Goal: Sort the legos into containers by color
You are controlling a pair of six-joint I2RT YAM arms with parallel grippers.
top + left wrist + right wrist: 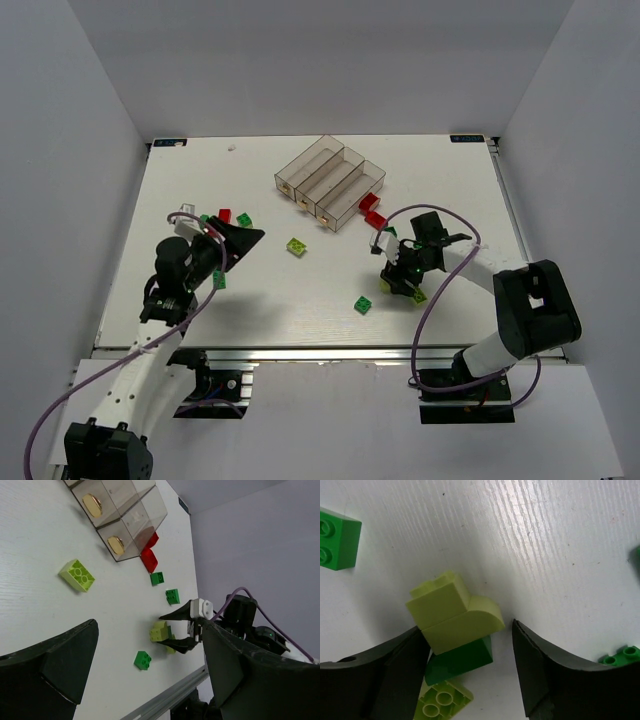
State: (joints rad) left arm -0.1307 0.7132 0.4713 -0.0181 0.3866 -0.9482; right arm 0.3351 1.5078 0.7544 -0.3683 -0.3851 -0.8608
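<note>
Beside containers (330,180) — two red legos (376,219)

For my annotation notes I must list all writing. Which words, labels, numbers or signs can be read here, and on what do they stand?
No text can be read.
The gold stickers on the containers: no writing visible.
The corner tags on the table: too small to read.
</note>
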